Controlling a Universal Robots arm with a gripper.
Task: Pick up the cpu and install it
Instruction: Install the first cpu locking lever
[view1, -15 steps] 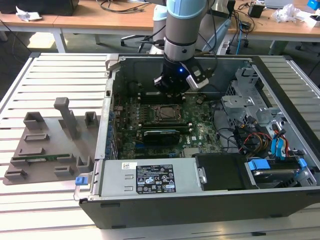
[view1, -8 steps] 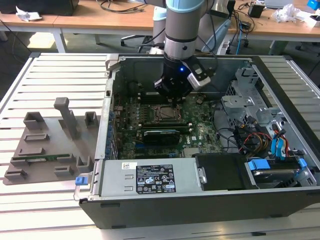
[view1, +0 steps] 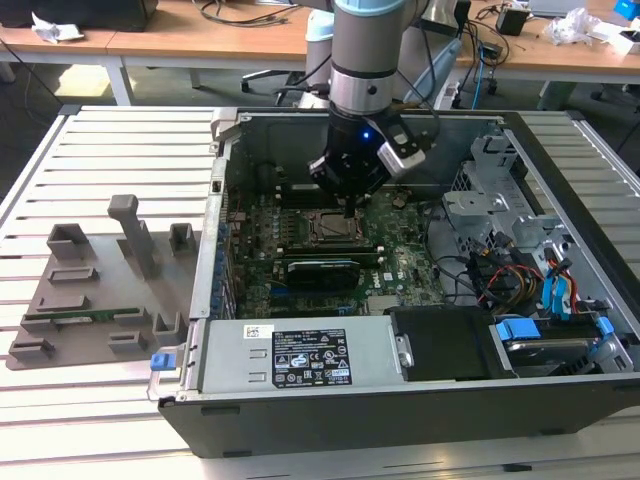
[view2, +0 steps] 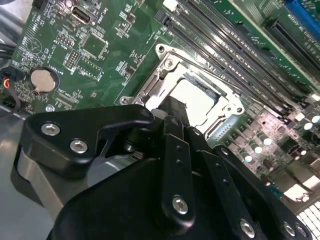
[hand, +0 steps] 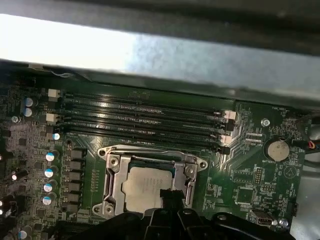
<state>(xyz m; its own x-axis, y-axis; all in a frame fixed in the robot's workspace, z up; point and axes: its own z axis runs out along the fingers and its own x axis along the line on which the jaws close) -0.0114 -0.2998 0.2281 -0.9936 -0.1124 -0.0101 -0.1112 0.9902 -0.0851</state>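
- Silver-grey metal marks the cpu (hand: 145, 189), a flat square chip lying inside the socket frame (hand: 111, 186) on the green motherboard (hand: 240, 180); in the second wrist view the same cpu (view2: 196, 98) glares pale under the light.
- The gripper (view1: 350, 205) hangs from the arm (view1: 366, 50) down into the open computer case (view1: 400, 410), its tip directly over the socket in the exterior view.
- In the second wrist view the black fingers (view2: 175, 115) sit at the near edge of the chip, drawn close together; they do not pinch the cpu's rim; whether they touch it, I cannot tell.
- In the first wrist view the gripper (hand: 167, 200) overlaps the chip's near corner.
- The chip appears level in the frame, its edges parallel to the frame's sides.
- Four long dark memory slots (hand: 142, 122) run beside the socket, between it and the case wall.
- A round coin battery (hand: 276, 148) sits on the board, well apart from the socket.
- In the exterior view, a grey fixture tray (view1: 95, 300) rests on the slatted table (view1: 110, 140) to the exterior view's left of the case, with a narrow green memory stick (view1: 85, 318) lying in one of its recesses.
- A labelled power supply (view1: 300, 355) occupies the near side of the case, and blue-tabbed drive bays (view1: 520, 330) sit toward the exterior view's right.
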